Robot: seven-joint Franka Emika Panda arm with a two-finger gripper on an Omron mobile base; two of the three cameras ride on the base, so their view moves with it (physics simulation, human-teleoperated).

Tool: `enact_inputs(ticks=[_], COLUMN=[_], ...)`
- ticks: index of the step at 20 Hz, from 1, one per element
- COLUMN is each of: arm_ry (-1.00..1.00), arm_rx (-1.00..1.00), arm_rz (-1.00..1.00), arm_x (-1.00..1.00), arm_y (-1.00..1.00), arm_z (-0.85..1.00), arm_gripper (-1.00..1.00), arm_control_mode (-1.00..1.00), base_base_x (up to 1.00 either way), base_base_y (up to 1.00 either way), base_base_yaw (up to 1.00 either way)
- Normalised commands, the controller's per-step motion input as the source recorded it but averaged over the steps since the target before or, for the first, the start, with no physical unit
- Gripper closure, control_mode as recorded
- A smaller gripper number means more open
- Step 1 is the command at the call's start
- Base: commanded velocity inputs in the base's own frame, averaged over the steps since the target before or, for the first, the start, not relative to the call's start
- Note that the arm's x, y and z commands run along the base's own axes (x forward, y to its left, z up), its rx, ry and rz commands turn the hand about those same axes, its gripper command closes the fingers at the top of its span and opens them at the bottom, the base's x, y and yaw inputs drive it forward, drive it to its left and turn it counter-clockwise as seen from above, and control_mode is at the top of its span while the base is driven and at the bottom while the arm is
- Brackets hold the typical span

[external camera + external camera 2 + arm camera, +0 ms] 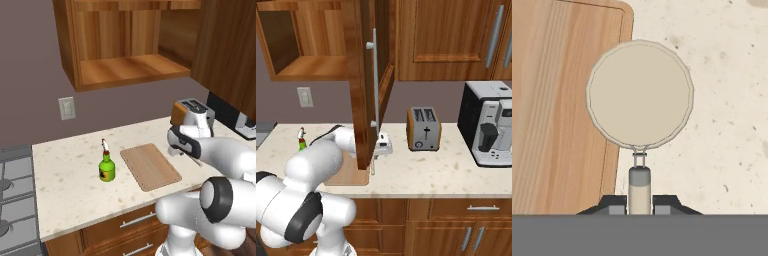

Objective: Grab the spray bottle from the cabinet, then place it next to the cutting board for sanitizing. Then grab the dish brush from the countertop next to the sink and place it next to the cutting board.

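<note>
With bottle (106, 167) already standing left of board (150, 166), I hold brush (640, 97) clamped in gripper (640, 202), above board's right edge; next, lower onto countertop (70, 185), release.

Open stone around the board, crowded toward the right wall

The beige speckled stone countertop (70, 185) lies bare left of the small green spray bottle with its yellow label (106, 167), which stands upright just beside the left edge of the flat light-brown wooden cutting board (150, 166); bare stone also runs along the board's near side. Right of the board, the round pale-headed dish brush (640, 95) hangs over the board's rim and the stone beside it. Farther right stand the orange-sided metal toaster (423, 128) and the black-and-silver coffee machine (488, 131), with bare counter between them. Overhead, the brown wooden wall cabinet's open door (370, 75) juts out above the board.
</note>
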Motion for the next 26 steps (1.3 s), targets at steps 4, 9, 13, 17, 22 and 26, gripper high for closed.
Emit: enact_inputs(ticks=[4, 9, 13, 17, 22, 26], arm_ry=[0.02, 0.02, 0.00, 0.00, 0.00, 0.00], arm_rx=[0.00, 0.00, 0.00, -0.01, 0.00, 0.00], arm_rz=[0.02, 0.03, 0.05, 0.06, 0.05, 0.04], arm_x=[0.27, 0.24, 0.07, 0.03, 0.07, 0.10], arm_y=[0.00, 0.00, 0.00, -0.01, -0.01, 0.00], arm_z=[-0.25, -0.31, -0.33, -0.36, -0.29, -0.22], arm_gripper=[1.00, 1.00, 1.00, 1.00, 1.00, 1.00], arm_control_mode=[-1.00, -1.00, -1.00, -1.00, -1.00, -1.00], base_base_x=[0.00, 0.00, 0.00, 0.00, 0.00, 0.00], base_base_y=[0.00, 0.00, 0.00, 0.00, 0.00, 0.00], base_base_yaw=[0.00, 0.00, 0.00, 0.00, 0.00, 0.00])
